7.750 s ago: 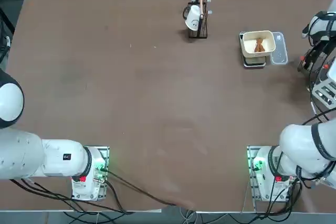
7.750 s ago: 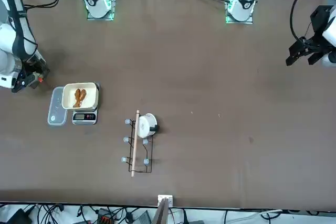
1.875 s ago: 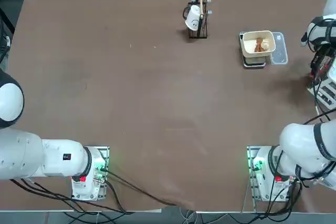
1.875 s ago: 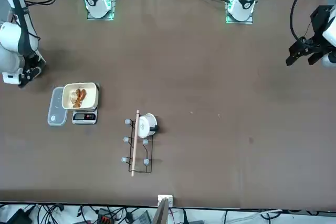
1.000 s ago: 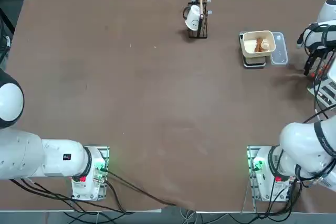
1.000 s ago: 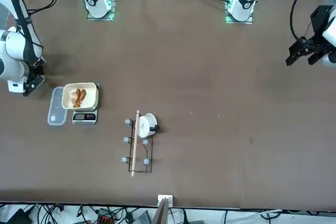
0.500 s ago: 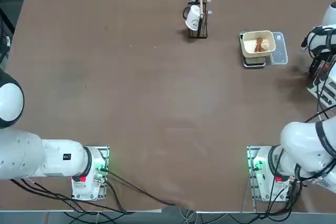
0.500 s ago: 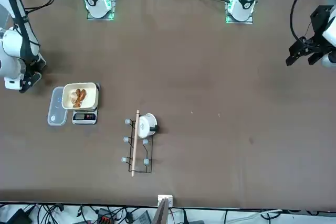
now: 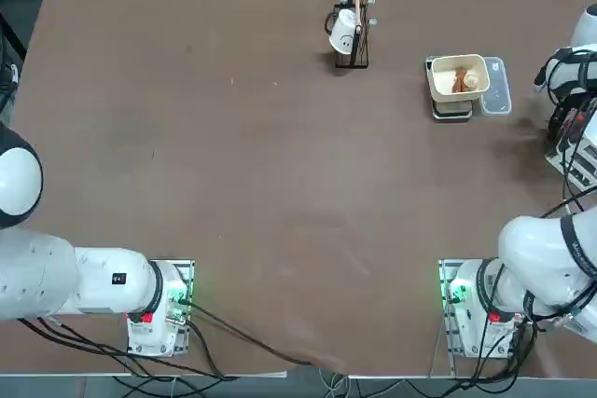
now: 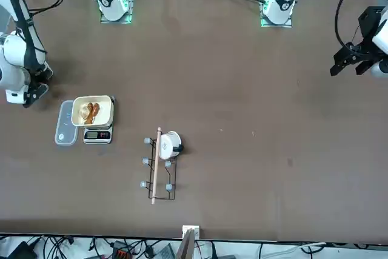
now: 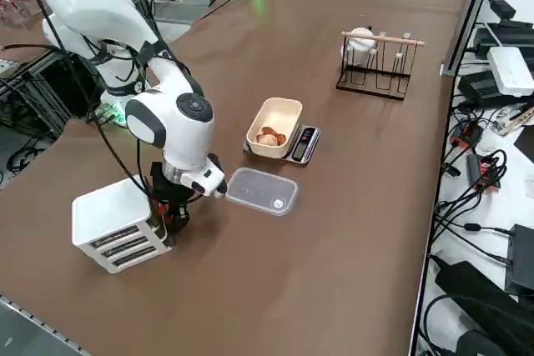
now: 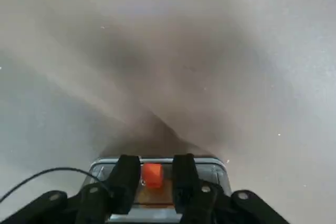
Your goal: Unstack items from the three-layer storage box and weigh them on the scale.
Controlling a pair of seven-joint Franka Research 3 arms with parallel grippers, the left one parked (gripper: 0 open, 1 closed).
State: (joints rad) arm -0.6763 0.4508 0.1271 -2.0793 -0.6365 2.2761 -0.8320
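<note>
Right gripper (image 12: 157, 158): pos. at slatted front of storage box (image 11: 108, 214), low over table (image 9: 280, 184). Fingers apart, w/ red-orange block (image 12: 152, 175) visible btwn; gap on one side of block, no clamping shown. Contact w/ box: cannot tell.

Storage box: upright on table twd. right edge, nearer robot's edge than scale (image 10: 97, 135); right gripper at box's end facing table interior. Contents of slatted layers: cannot tell.

Scale: flat on table, twd. far right corner, btwn box and far edge; display facing far edge. Cream bowl (image 9: 444, 69) on top. In bowl: brown lumps (image 10: 94, 112) and pale lump (image 10: 84, 112), side by side, well apart from right gripper. Translucent plate (image 11: 262, 191): flat on table, just beside scale, on right-edge side.

Wire stand (image 11: 375, 81): nr. far edge of table, left of scale, w/ white cup (image 11: 362, 39) and wooden rod (image 10: 156, 168).
</note>
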